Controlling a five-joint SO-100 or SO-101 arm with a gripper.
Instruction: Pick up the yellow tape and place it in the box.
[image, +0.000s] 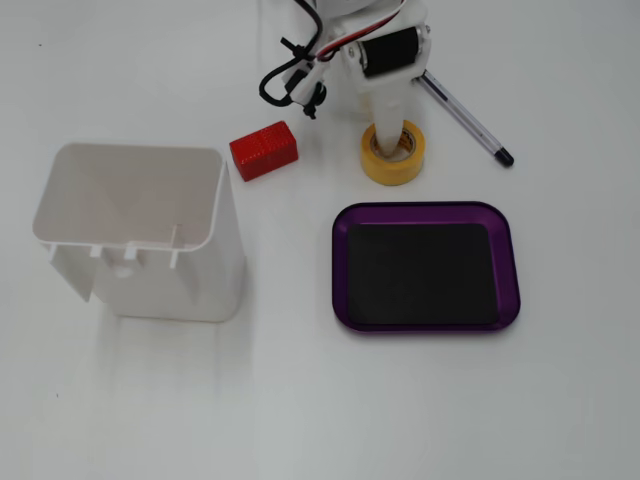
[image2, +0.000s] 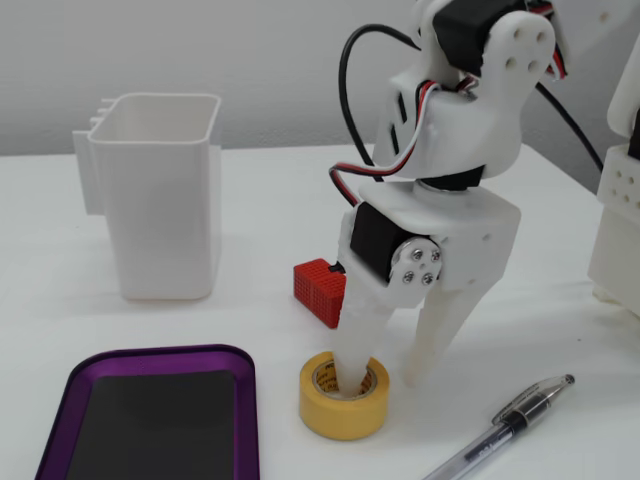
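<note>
Fixed view from above
- Count: we saw one yellow tape, one box, one red block, one white container, one pen and one gripper, all on a white table.
- Tape: it lay flat toward the far side, just beyond the far edge of the box and apart from it, with the red block to its left and the pen to its right.
- Box: the purple tray sat right of centre, and its black mat was bare.
- Container: it stood at the left, well apart from the tape.
- Jaws: one white finger reached down into the tape's hole; we could not make out the other finger here.

Fixed view from the side
- Count: again we counted one yellow tape, one box, one red block, one white container, one pen and one gripper.
- Tape: it lay on the table near the camera, just right of the box and not touching it.
- Jaws: they stood moderately apart, straddling the ring's right wall; one finger was inside the core and the other was outside, to the right, not pressed against the roll.
- Block: it sat behind the gripper, partly hidden.
</note>
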